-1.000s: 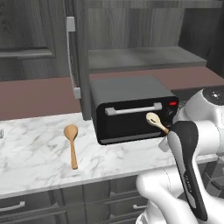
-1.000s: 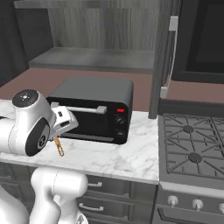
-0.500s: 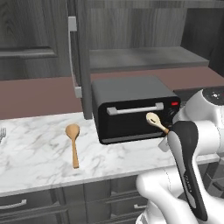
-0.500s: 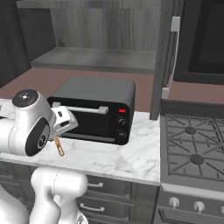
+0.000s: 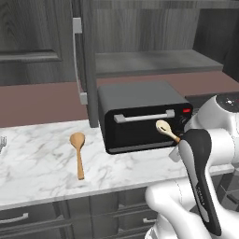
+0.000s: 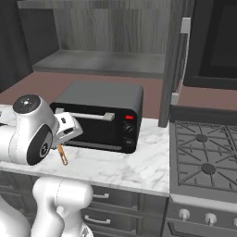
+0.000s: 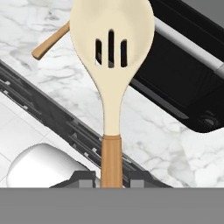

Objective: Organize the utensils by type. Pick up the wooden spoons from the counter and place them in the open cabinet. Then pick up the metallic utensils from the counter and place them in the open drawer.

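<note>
My gripper is shut on the orange-brown handle of a wooden spoon with a pale cream slotted bowl. It holds the spoon in the air in front of the black toaster oven, above the counter. In the right base view the handle end hangs below the gripper. A second wooden spoon, all mid-brown, lies on the marble to the left, with its handle behind the held bowl. The cabinet stands open above the oven. A silver fork's tines peek in at the far left. The open drawer is out of view.
The toaster oven sits on the counter under the cabinet shelf. The open cabinet door with its bar handle hangs left of the oven. A gas stove lies to the right. Shut dark drawers run beneath the counter edge.
The whole picture has shifted slightly, so the camera moved a little. The gripper keeps the cream-bowled spoon in the same hold.
</note>
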